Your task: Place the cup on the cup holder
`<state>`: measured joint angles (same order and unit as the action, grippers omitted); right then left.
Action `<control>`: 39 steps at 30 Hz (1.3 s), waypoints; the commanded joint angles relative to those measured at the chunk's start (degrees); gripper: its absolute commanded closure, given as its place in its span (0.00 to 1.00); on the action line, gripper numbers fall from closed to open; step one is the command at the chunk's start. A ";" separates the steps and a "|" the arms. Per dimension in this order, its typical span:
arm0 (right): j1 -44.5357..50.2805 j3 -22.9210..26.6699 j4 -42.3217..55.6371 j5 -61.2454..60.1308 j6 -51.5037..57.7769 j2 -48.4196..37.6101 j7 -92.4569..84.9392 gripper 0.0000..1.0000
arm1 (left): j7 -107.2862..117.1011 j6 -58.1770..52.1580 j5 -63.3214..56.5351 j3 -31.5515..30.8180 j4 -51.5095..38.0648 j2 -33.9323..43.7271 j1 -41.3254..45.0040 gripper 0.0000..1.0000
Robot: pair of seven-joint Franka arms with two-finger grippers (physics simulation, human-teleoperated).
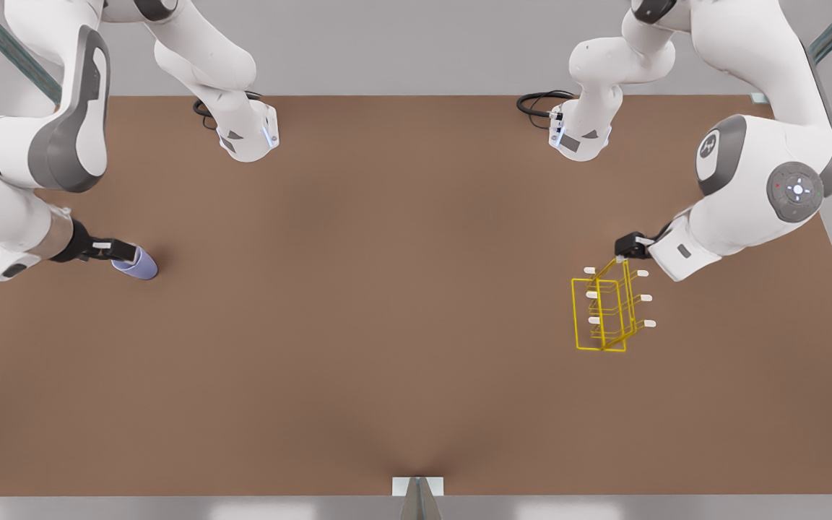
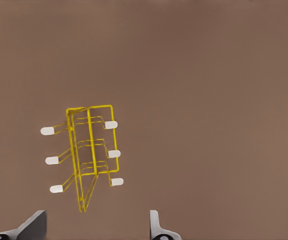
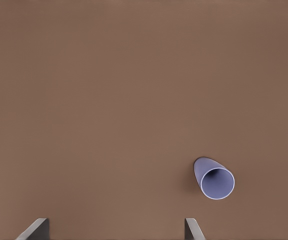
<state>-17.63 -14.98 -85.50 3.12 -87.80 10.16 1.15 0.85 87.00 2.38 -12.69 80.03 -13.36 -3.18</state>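
The cup (image 1: 139, 266) is pale lavender-blue and stands upright on the brown table at the front view's left. In the right wrist view the cup (image 3: 214, 180) turns its open mouth toward the camera and lies off to one side of the fingers. My right gripper (image 1: 118, 250) hovers beside it, open (image 3: 114, 231) and holding nothing. The cup holder (image 1: 607, 312) is a yellow wire rack with white-capped prongs, standing at the front view's right. My left gripper (image 1: 630, 248) sits just past its far end, open (image 2: 96, 227), apart from the cup holder (image 2: 86, 155).
Both arm bases (image 1: 246, 133) (image 1: 581, 137) stand at the table's far edge with black cables beside them. A small grey bracket (image 1: 417, 487) sits at the near edge. Bare brown tabletop (image 1: 387, 289) spans the distance between the cup and the rack.
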 commanded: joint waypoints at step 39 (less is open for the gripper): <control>-14.62 3.64 -37.02 -0.48 -34.54 0.03 -12.84 0.00 | 4.15 8.10 -4.49 -0.58 1.45 -7.47 1.33 0.00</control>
<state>-31.83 -11.36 -122.42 2.45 -118.26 9.97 -5.91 4.19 94.52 -2.13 -13.25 81.50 -21.02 -2.23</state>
